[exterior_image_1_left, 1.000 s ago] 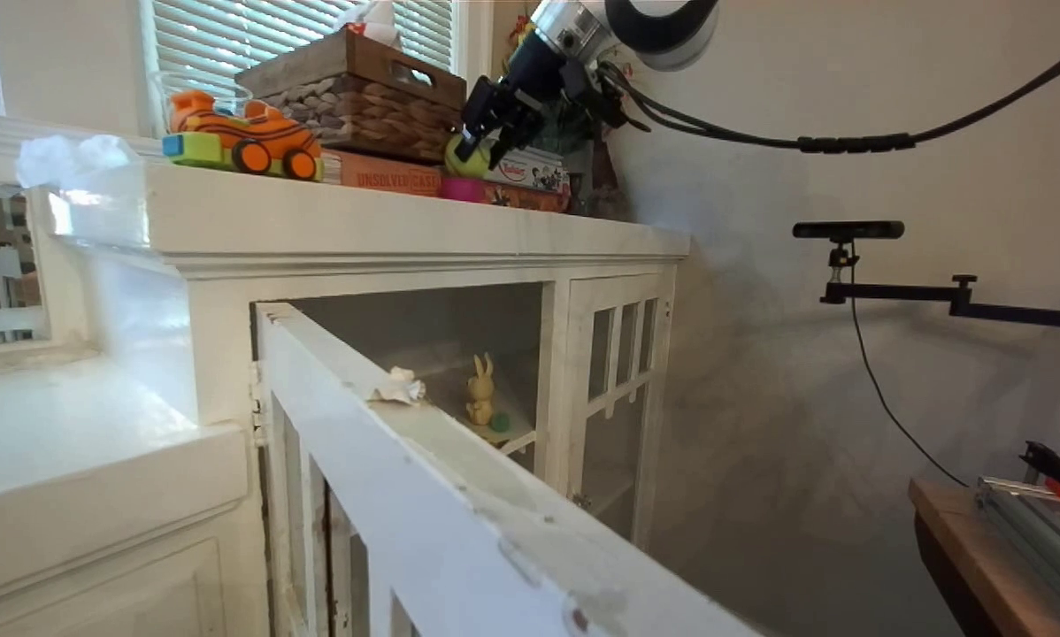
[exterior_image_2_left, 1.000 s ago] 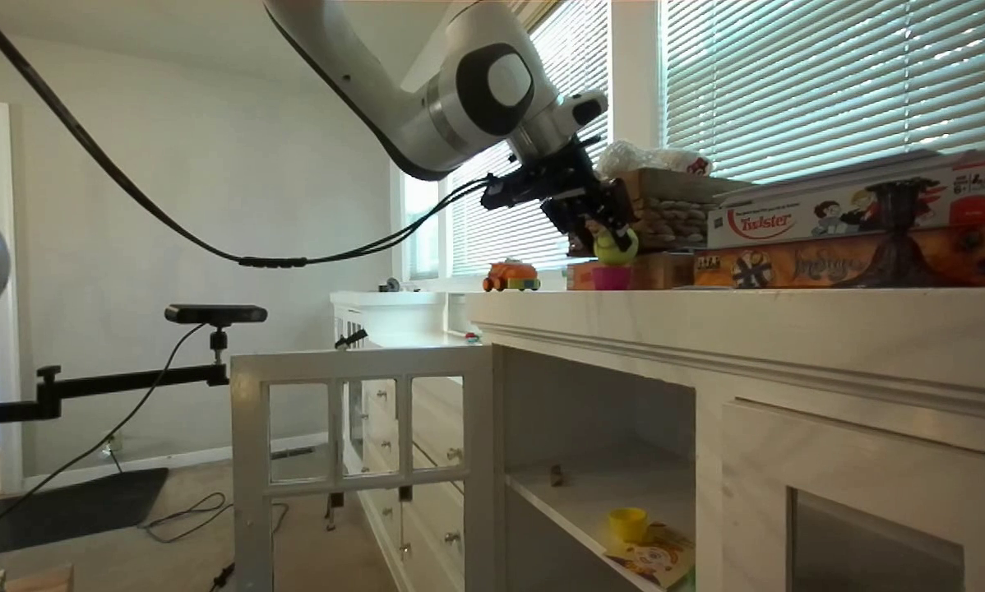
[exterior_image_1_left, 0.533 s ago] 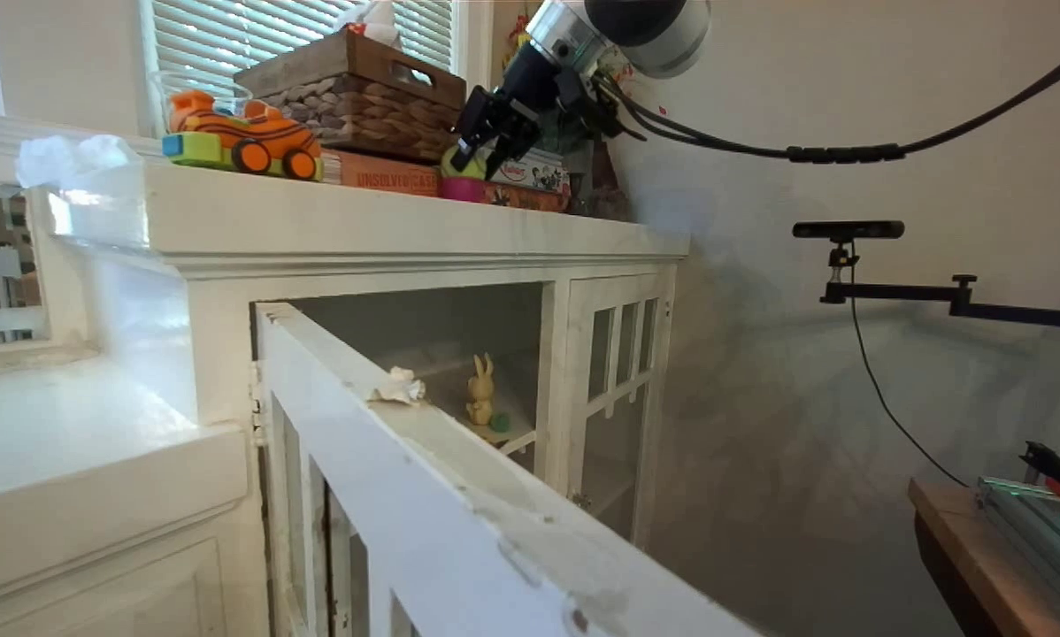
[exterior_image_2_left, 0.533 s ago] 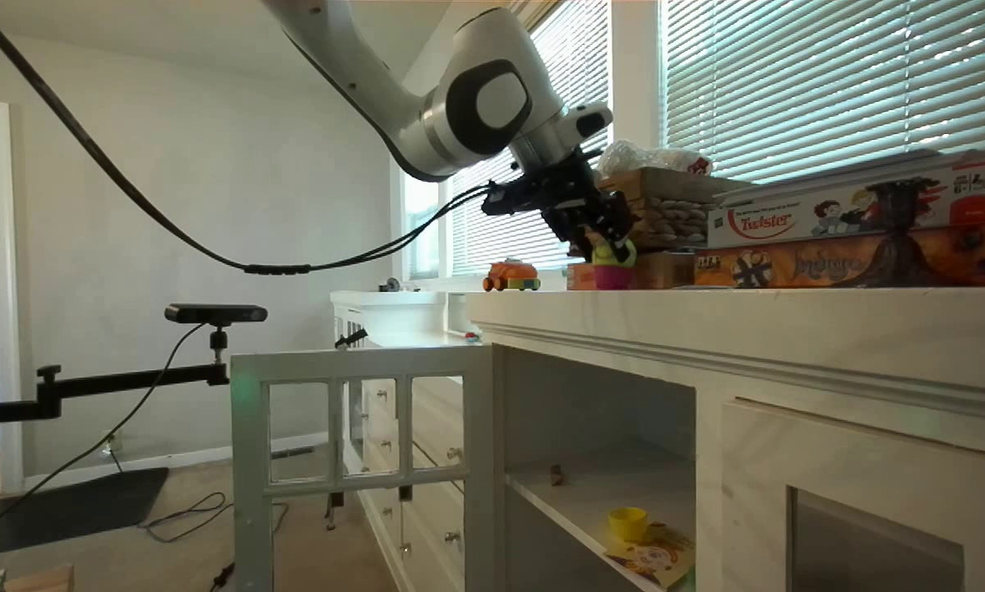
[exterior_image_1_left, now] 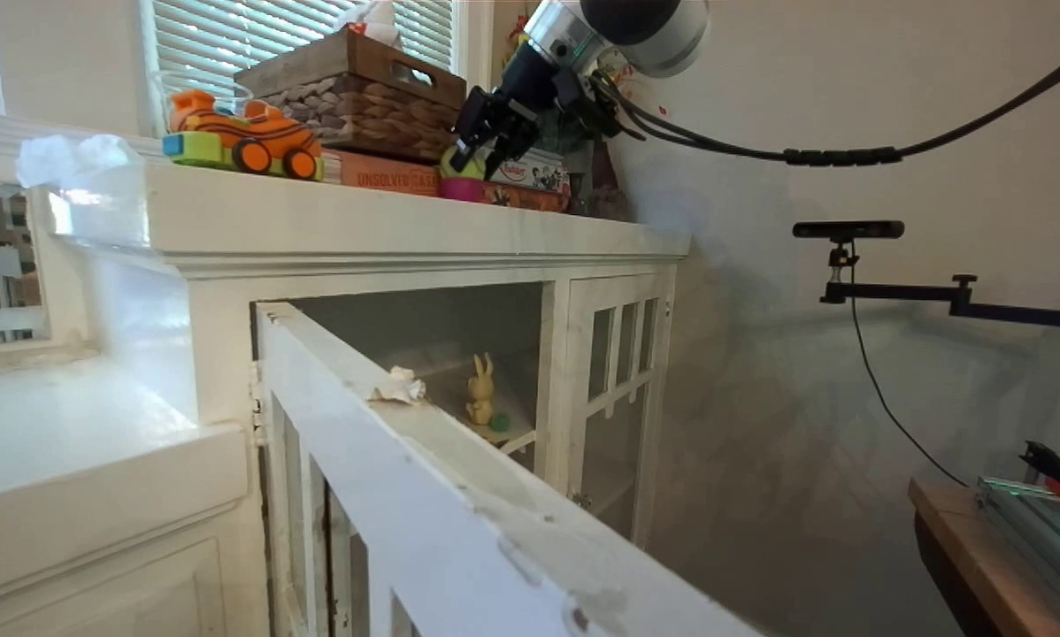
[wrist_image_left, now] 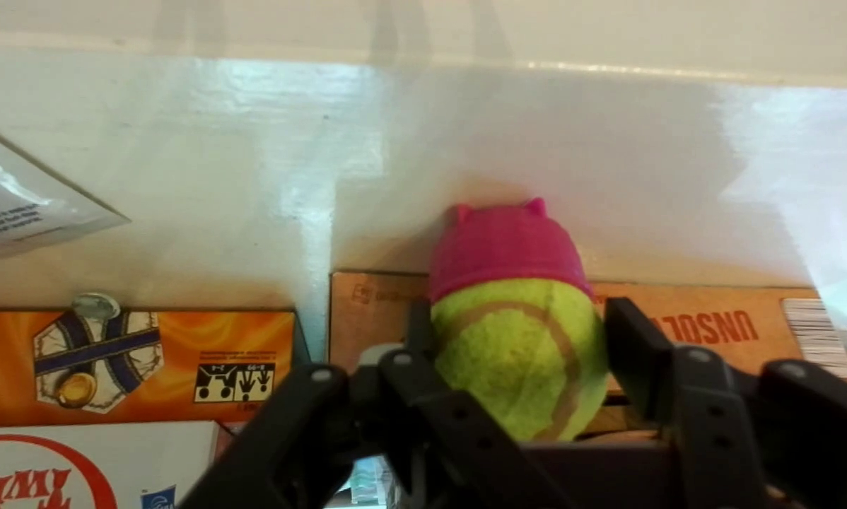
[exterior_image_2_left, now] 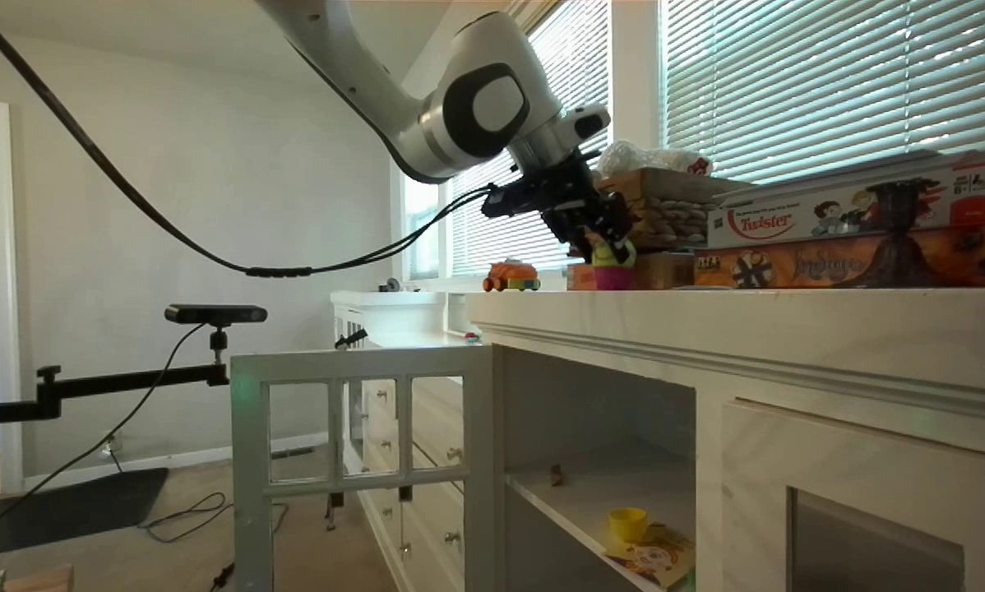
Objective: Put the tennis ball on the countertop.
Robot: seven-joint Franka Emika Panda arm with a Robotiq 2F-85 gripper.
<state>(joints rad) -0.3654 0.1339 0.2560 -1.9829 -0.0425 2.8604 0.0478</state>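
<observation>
The tennis ball (wrist_image_left: 515, 360) is yellow-green with a tan seam. It rests in the mouth of a small pink cup (wrist_image_left: 505, 244) that stands on the white countertop (wrist_image_left: 204, 212). Both also show in both exterior views, the ball (exterior_image_2_left: 604, 257) partly behind the fingers and the cup (exterior_image_1_left: 462, 189) below it. The countertop (exterior_image_1_left: 362, 217) caps the white cabinet. My gripper (wrist_image_left: 519, 318) has one finger on each side of the ball, and both pads appear to touch it. In an exterior view the gripper (exterior_image_1_left: 477, 168) tilts down over the cup.
Behind the ball are an orange box (exterior_image_1_left: 388, 180) and a wicker basket (exterior_image_1_left: 380, 115). Beside them are a Twister box (exterior_image_2_left: 854, 205) and a dark candlestick (exterior_image_2_left: 895, 238). An orange toy vehicle (exterior_image_1_left: 247, 137) stands nearby. The cabinet door (exterior_image_2_left: 361, 362) is open below.
A second ago the gripper held the ball a little higher above the pink cup. It has moved down and the ball has sunk into the cup. The last half second shows almost no motion.
</observation>
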